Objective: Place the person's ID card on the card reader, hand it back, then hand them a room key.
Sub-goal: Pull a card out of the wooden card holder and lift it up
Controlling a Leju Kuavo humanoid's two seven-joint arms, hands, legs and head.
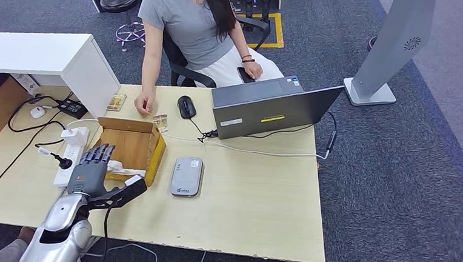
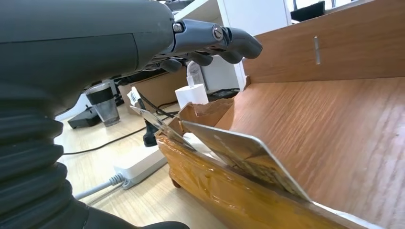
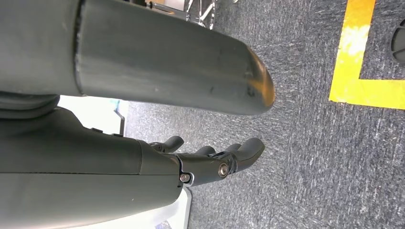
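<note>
Head view shows the left hand (image 1: 91,167) spread and holding nothing, right beside the box (image 1: 134,148), with room keys (image 2: 243,155) leaning just under its fingers (image 2: 224,40). Reaching in, the fingers could knock the keys flat or grab two, since they lean close together.

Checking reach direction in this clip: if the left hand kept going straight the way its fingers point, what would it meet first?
Probably the cardboard box: the left hand hovers at its near edge, fingers aimed over the cards leaning there, toward the box's back wall. Depth is unclear.
</note>
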